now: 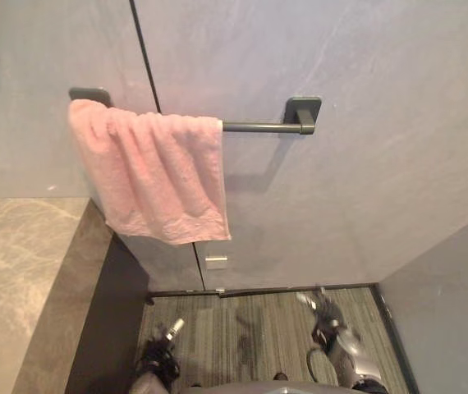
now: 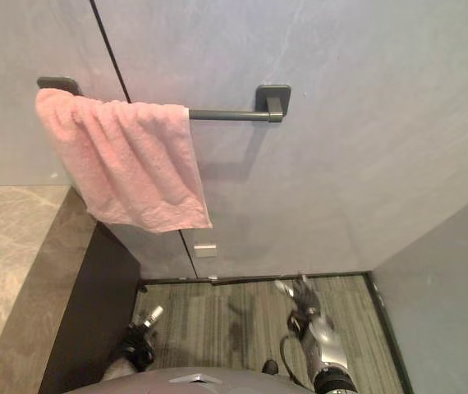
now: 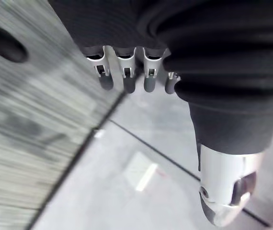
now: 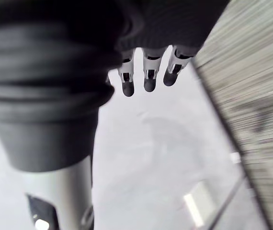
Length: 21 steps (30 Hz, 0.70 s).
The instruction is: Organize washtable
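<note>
Towel drapes over rail near counter.

– Straight ahead?
– Blocked by a grey wall, by a dark towel rail fixed across it, and by a pink towel draped over the rail's left part, down in front of the wall.
– To the left?
– Closed off by a marble counter and its dark side panel, right down to the floor.
– To the right?
– Hemmed in by a second grey wall, joined to the first in a corner.
– Any open room?
– Yes: over the striped floor, between side panel and right-hand wall, around the low left hand and right hand. Also along the rail's bare right part, between towel edge and bracket, and above the counter top.
</note>
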### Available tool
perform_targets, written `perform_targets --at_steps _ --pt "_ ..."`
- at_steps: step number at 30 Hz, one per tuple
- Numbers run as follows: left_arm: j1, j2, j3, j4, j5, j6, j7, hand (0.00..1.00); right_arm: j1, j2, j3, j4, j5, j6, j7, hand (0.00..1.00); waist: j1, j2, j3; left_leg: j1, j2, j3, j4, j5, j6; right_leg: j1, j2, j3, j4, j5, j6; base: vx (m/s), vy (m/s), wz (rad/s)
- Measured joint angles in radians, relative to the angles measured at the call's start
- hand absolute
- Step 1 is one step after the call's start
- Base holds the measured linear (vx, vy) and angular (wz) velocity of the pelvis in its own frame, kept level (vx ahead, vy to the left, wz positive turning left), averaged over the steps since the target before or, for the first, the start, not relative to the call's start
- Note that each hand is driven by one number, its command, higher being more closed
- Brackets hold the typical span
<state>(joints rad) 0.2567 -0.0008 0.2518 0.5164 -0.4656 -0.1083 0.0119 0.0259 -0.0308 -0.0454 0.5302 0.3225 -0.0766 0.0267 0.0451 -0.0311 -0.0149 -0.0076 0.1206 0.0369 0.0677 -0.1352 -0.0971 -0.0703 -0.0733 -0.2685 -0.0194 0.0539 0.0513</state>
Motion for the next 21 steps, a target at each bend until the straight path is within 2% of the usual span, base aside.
perform_targets --at_steps 2,5,7,9,14,16,21 --pt "0.03 -0.013 0.087 -0.223 -0.023 -0.03 0.029 0.0 -0.006 0.0 0.036 -0.159 0.011 -0.034 0.006 0.0 0.012 0.003 0.001 -0.003 -0.011 0.005 0.01 -0.006 0.01 0.001 -0.007 0.009 -0.008 0.007 0.004 0.03 0.041 -0.1" --pt "0.02 -0.028 0.2 -0.411 -0.027 -0.075 0.068 0.0 -0.058 0.0 0.082 -0.217 0.011 -0.047 0.015 0.0 0.024 0.005 0.001 -0.003 -0.02 0.005 0.014 -0.009 0.014 0.005 -0.016 0.009 -0.01 0.01 0.008 0.02 0.045 0.01" --pt "0.013 -0.031 0.219 -0.507 -0.026 -0.08 0.083 0.0 -0.123 0.0 0.141 -0.218 0.011 -0.047 0.018 0.0 0.03 0.006 0.002 -0.002 -0.025 0.005 0.017 -0.01 0.017 0.013 -0.019 0.009 -0.024 0.02 0.009 0.0 0.034 0.0" --pt "-0.002 -0.04 0.226 -0.617 -0.016 -0.089 0.117 0.0 -0.207 0.0 0.209 -0.219 0.012 -0.047 0.027 0.0 0.053 0.008 0.003 0.003 -0.027 0.003 0.017 -0.012 0.02 0.035 -0.019 0.007 -0.043 0.029 0.009 0.0 0.007 0.02" --pt "-0.038 -0.015 0.272 -0.769 0.008 -0.141 0.158 0.0 -0.378 0.007 0.267 -0.213 0.012 -0.047 0.047 0.0 0.086 0.028 0.016 0.016 -0.03 -0.005 0.018 -0.014 0.022 0.052 -0.022 0.004 -0.043 0.029 0.008 -0.02 0.013 0.05" --pt "-0.039 -0.005 0.27 -0.805 0.009 -0.143 0.164 0.0 -0.43 0.003 0.266 -0.197 0.012 -0.047 0.043 0.0 0.103 0.03 0.017 0.015 -0.029 -0.006 0.019 -0.013 0.022 0.053 -0.022 0.002 -0.044 0.029 0.008 0.0 -0.004 0.02" --pt "-0.061 0.009 0.257 -0.844 0.02 -0.144 0.167 0.0 -0.537 -0.001 0.261 -0.088 0.013 -0.043 0.009 0.0 0.11 0.028 0.023 0.009 -0.029 -0.019 0.018 -0.012 0.02 0.054 -0.022 -0.009 -0.045 0.029 0.008 0.0 -0.005 0.06"
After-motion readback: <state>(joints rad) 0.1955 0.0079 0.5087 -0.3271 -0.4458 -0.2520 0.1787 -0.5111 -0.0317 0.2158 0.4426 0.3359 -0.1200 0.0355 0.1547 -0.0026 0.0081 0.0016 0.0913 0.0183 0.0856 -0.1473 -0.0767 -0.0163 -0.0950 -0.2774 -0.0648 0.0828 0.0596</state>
